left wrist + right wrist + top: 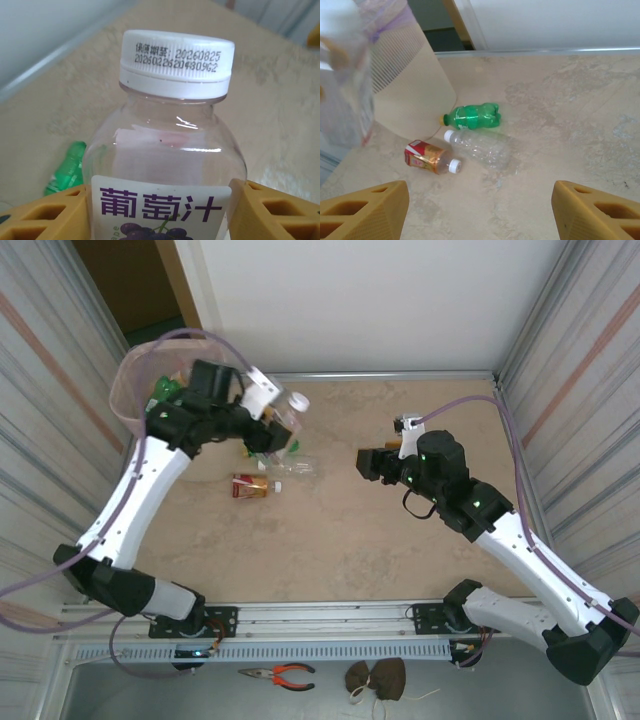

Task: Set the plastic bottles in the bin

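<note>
the left arm (140, 490) climbs from its base at lower left of the top view to an elbow in the upper left, wrist turned rightward. its left claw (278, 412) grips a white-capped grape juice bottle (170, 135), yellow fingers (45, 215) pressing on either side. the right arm (520, 540) reaches from lower right toward centre. its right claw (366, 462) points left, jaws apart, holding nothing.

Bin (122, 390) sits far left; loose bottles (250, 485) lie right of it — held bottle (285, 412) aloft behind them.
</note>
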Robot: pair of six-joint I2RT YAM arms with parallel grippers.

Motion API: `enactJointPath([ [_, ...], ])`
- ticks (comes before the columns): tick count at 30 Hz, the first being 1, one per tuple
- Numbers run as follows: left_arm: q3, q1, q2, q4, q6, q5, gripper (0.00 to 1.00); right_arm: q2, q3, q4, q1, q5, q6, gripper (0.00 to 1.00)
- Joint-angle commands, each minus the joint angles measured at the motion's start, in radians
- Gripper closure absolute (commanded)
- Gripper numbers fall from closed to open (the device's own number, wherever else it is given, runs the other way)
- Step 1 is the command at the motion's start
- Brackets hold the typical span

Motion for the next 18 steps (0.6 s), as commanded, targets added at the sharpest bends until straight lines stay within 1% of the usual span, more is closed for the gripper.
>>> enactJointPath([
  [1, 0.071, 0.096, -0.038, 0.053, -0.09, 0.141, 0.5, -0.011, -0.014, 0.006, -0.008, -0.001, -0.001, 0.26],
  [4, 0.134, 0.184, -0.022, 0.056, -0.124, 0.171, 0.5, -0.007, -0.014, 0.012, -0.01, -0.003, -0.001, 0.26],
  [11, 0.302, 0.377, 0.058, -0.003, -0.134, 0.162, 0.51, 0.002, -0.009, 0.014, -0.011, -0.007, -0.002, 0.26],
  [13, 0.327, 0.418, 0.078, -0.011, -0.108, 0.12, 0.51, 0.007, -0.01, 0.018, -0.012, -0.011, -0.002, 0.26],
  [15, 0.326, 0.449, 0.094, 0.003, -0.086, 0.027, 0.51, 0.016, -0.014, 0.028, -0.016, -0.02, -0.002, 0.26],
  [17, 0.328, 0.483, 0.114, 0.013, -0.078, -0.042, 0.53, 0.017, -0.014, 0.038, -0.02, -0.032, -0.001, 0.26],
  [18, 0.328, 0.492, 0.119, 0.017, -0.075, -0.07, 0.53, 0.047, -0.013, 0.041, -0.022, -0.038, -0.001, 0.26],
])
